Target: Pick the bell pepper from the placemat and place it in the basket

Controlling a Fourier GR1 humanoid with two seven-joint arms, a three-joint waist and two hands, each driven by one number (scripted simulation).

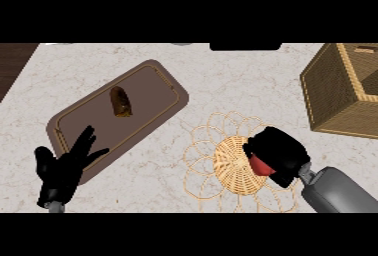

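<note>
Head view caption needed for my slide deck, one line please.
Right hand curled round the red bell pepper above the woven placemat; basket waits at right.

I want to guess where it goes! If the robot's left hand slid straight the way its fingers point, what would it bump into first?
Probably the brown rounded tray: the open black left hand points up and right across it. Next in line is the small brown oblong thing lying there, though height is hard to judge.

Likely a kitchen: marble counter [221,75], wicker basket [343,90]
</note>
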